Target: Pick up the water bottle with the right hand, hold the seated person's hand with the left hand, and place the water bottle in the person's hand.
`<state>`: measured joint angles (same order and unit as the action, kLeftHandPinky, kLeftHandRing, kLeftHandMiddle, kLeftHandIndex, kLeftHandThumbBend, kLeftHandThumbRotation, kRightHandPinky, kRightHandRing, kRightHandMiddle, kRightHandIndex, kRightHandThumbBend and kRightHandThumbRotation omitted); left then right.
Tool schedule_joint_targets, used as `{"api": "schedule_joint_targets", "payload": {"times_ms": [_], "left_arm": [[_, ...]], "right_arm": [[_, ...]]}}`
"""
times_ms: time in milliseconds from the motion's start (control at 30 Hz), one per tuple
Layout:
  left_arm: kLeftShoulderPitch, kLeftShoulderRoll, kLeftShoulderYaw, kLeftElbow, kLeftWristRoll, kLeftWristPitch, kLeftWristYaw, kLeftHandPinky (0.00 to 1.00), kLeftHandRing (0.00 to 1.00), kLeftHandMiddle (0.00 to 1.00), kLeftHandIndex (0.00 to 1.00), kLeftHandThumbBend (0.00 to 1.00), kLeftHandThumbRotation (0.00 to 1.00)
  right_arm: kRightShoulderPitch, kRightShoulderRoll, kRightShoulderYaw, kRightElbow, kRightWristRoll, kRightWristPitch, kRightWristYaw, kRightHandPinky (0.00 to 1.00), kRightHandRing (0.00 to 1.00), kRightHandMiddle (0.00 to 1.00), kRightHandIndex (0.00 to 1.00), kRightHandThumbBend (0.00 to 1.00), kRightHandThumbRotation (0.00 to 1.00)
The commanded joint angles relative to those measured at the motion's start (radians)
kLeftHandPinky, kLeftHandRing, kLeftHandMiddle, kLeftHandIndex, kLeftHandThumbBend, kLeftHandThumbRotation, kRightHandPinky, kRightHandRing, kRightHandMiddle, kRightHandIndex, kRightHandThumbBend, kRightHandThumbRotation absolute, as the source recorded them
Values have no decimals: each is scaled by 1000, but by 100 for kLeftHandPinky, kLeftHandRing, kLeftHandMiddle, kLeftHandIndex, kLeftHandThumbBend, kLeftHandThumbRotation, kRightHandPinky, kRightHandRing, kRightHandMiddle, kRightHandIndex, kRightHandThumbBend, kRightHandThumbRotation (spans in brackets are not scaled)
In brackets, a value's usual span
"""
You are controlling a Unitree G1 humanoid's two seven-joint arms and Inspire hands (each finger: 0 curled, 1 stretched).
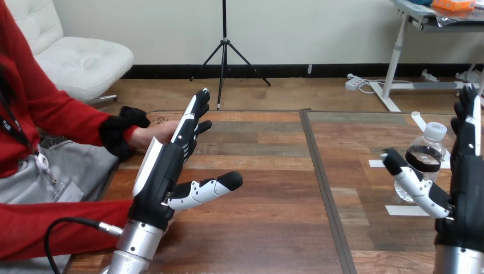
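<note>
Head view. Your right hand (467,171) at right edge, fingers straight, thumb spread, gripping nothing. Water bottle (427,154) upright on table (274,194), between thumb and fingers, not lifted. Your left hand (162,171) straight-fingered beside person's hand (153,135) at left; no clasp seen. Judge all three steps left. Bottle capped, clear; fill level unreadable.

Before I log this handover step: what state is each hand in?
Left hand: open, fingers straight, beside the person's hand.
Right hand: open, next to the water bottle, not gripping it.
</note>
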<state>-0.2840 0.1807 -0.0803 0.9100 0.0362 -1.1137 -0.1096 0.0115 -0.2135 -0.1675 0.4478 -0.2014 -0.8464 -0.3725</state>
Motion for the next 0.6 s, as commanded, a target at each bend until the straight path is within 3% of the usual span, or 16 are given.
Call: {"api": "schedule_joint_targets", "payload": {"times_ms": [0, 567], "left_arm": [[-75, -3, 26, 4, -20, -16, -15, 92, 99, 100, 100, 100, 59], [-69, 1, 50, 3, 0, -10, -19, 93, 100, 100, 100, 100, 61]], "right_arm": [[-66, -18, -19, 12, 15, -10, 10, 100, 100, 100, 100, 100, 57], [-92, -18, -44, 90, 32, -20, 24, 100, 100, 100, 100, 100, 57]]}}
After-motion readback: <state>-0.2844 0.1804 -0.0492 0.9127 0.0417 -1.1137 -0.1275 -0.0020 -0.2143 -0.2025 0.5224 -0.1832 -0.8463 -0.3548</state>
